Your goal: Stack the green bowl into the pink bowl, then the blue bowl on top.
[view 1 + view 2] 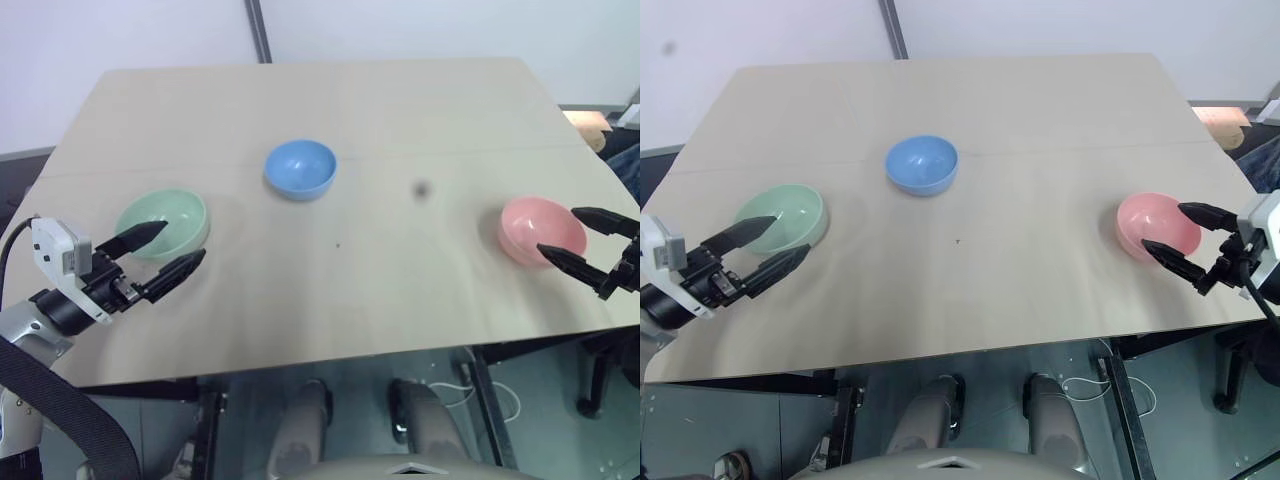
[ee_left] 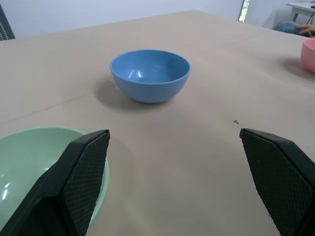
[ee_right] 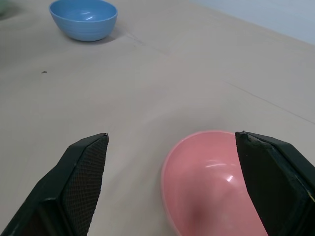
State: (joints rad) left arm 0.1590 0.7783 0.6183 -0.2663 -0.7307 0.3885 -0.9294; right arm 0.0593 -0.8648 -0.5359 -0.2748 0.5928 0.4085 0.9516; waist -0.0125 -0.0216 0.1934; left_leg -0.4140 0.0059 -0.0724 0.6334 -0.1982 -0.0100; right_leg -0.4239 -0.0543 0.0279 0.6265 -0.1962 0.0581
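Three bowls stand apart on the pale wooden table (image 1: 350,300). On the left is the green bowl (image 1: 160,210); my left gripper (image 1: 180,243) hovers open at its near rim, one finger over the bowl and the other over bare table. The blue bowl (image 1: 300,168) sits upright at the middle, farther back, and also shows ahead of the left fingers as blue bowl (image 2: 150,73). The pink bowl (image 1: 540,228) stands at the right. My right gripper (image 1: 558,230) is open at its right rim, one finger beyond the bowl and one at its near side. Both grippers are empty.
The table's front edge runs just below both grippers, and the pink bowl stands close to the right edge. Wide bare tabletop lies between the three bowls. Cables and a chair base (image 1: 595,385) are on the floor at the right.
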